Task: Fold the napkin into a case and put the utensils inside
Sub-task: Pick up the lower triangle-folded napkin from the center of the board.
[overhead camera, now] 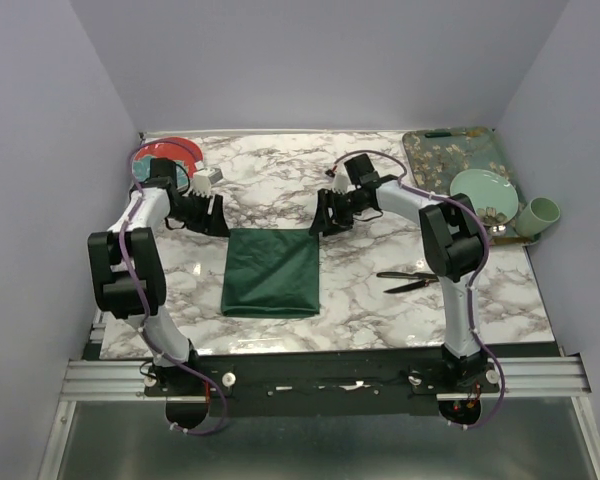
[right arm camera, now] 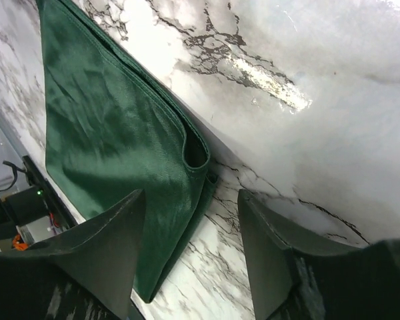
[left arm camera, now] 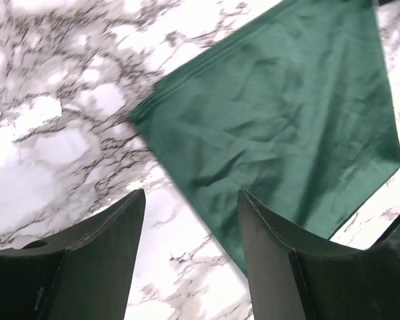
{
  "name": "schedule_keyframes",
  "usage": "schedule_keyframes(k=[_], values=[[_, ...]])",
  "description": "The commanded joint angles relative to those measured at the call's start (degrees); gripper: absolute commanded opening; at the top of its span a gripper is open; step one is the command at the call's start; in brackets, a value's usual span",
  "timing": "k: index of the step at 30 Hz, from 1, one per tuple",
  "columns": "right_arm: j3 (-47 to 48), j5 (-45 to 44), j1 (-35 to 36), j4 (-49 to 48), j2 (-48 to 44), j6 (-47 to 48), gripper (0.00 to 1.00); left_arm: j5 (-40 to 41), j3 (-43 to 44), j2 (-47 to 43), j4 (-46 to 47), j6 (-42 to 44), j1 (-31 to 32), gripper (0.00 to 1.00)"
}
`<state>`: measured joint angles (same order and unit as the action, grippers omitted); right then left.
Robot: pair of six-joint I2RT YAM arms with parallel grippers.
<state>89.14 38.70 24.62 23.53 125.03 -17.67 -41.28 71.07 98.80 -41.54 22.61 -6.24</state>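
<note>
The dark green napkin (overhead camera: 271, 272) is laid flat as a folded, roughly square stack mid-worktop (overhead camera: 370, 310), a bit toward the near edge, and its doubled layers can be made out at one corner in the right wrist view. The two black utensils (overhead camera: 410, 281) are found on bare marble to its right, well apart from it. The left gripper (overhead camera: 213, 214) is held just off the napkin's far left corner and the right gripper (overhead camera: 325, 216) just off the far right one, fingers spread, nothing gripped.
</note>
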Motion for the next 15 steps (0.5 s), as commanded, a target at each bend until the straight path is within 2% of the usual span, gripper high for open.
schedule_keyframes(k=[1, 8, 12, 15], values=[[1.0, -4.9, -0.8, 4.5, -1.1, 4.7, 0.67, 2.8, 3.8, 5.9, 2.3, -5.4, -0.7, 0.65], [3.5, -3.4, -1.1, 4.9, 1.8, 7.2, 0.62, 5.5, 8.8, 13.4, 4.2, -7.5, -0.8, 0.61], [4.9, -0.7, -1.1, 4.9, 3.9, 7.8, 0.53, 6.0, 10.1, 15.8, 4.5, -7.9, -0.7, 0.59], [5.2, 1.3, -1.0, 4.9, 4.7, 7.9, 0.5, 6.6, 10.2, 16.9, 4.4, -7.0, 0.0, 0.57]])
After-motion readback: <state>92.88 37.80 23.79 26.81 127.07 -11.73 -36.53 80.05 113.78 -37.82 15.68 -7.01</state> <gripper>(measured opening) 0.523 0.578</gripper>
